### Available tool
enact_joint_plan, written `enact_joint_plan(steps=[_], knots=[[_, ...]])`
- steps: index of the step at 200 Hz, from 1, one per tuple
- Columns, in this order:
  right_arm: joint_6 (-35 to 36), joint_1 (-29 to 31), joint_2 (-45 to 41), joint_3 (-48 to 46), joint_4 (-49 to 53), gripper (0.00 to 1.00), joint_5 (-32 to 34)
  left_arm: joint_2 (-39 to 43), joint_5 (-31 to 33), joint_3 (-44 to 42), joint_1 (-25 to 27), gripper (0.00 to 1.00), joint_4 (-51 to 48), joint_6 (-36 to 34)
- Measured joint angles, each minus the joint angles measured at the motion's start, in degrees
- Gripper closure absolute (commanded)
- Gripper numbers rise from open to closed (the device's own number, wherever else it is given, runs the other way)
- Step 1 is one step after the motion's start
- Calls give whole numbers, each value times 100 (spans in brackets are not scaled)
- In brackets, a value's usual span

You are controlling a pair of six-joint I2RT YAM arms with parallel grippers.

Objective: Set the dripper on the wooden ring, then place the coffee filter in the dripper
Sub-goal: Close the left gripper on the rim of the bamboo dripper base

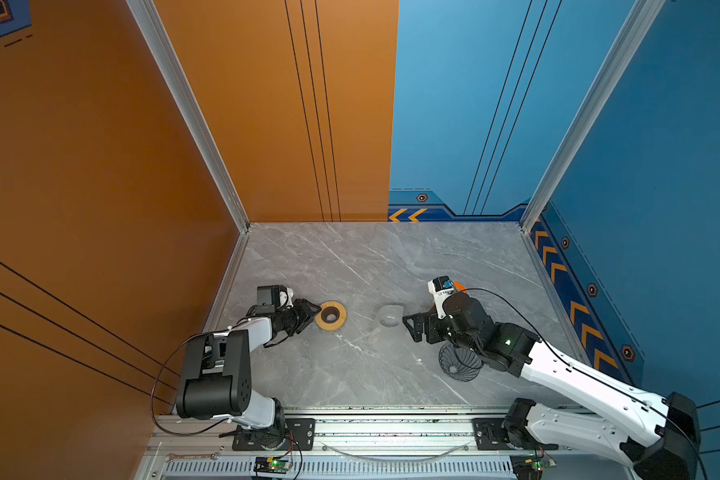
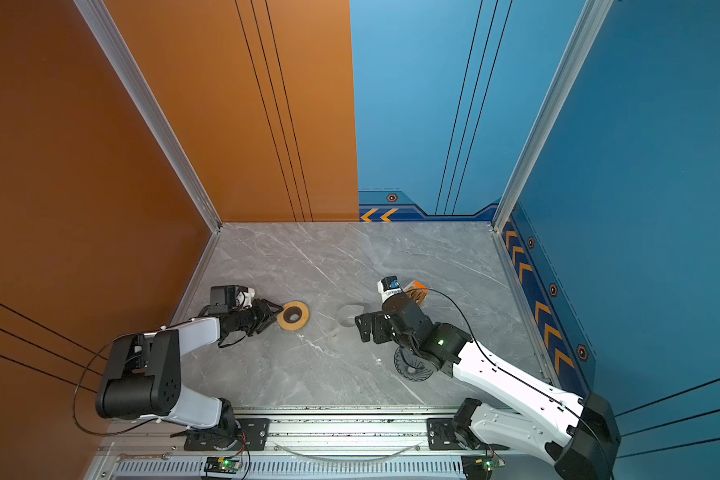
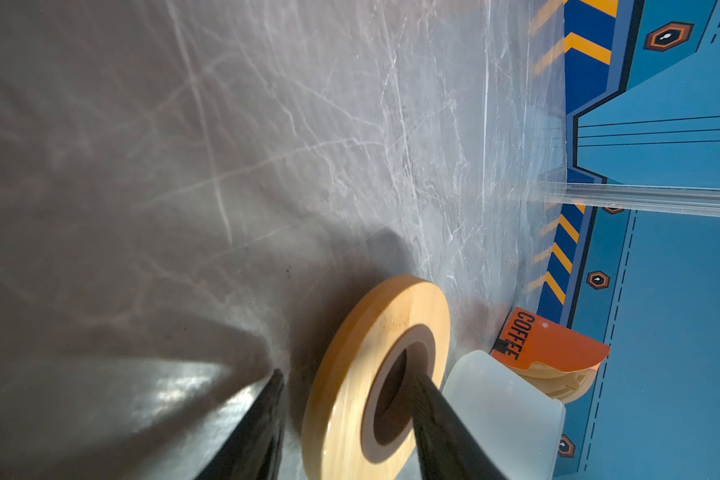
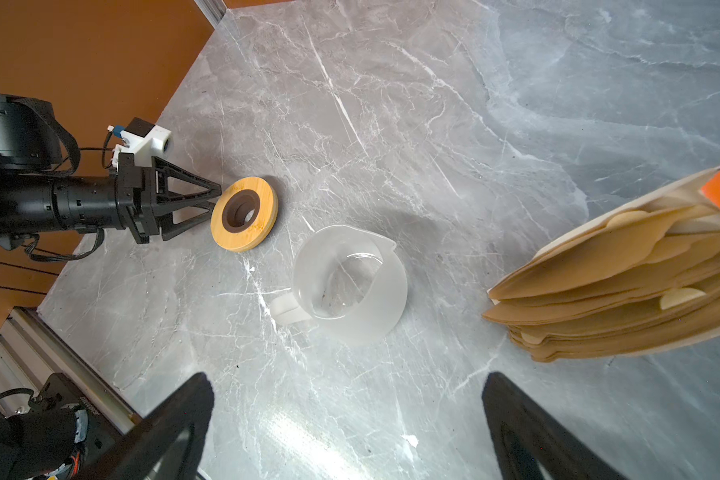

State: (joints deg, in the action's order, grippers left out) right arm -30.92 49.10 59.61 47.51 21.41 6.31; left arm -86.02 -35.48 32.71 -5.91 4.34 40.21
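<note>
Jaws: right gripper (image 4: 346, 376) spread wide, empty; left gripper (image 4: 215, 202) half-spread at wooden ring (image 4: 244, 214). Your dripper (image 1: 458, 365) sits desk's front right, under right arm. No loose coffee filter visible; packet (image 4: 620, 270) may yield you several.

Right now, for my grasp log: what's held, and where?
Right gripper holds nothing. Left gripper: jaws are at the left edge of the tan wooden ring, neither in its hole; whether clamped, cannot tell.

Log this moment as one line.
left gripper: part open, at left edge of wooden ring | right gripper: open, empty, near jug | dripper: ribs bare, partly under right arm | filter pack: untouched
</note>
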Motion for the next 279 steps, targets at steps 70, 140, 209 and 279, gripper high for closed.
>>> enact_joint_plan(steps=[70, 140, 209, 279], knots=[[0, 0, 2, 0, 0, 0, 2, -166, -85, -9, 107, 48, 96, 2], [0, -2, 17, 0, 0, 0, 2, -236, -341, -9, 160, 51, 323, 175], [0, -2, 105, 0, 0, 0, 2, -236, -511, -4, 308, 57, 481, 321], [0, -2, 109, 0, 0, 0, 2, -254, -511, 85, 448, 68, 518, 378]])
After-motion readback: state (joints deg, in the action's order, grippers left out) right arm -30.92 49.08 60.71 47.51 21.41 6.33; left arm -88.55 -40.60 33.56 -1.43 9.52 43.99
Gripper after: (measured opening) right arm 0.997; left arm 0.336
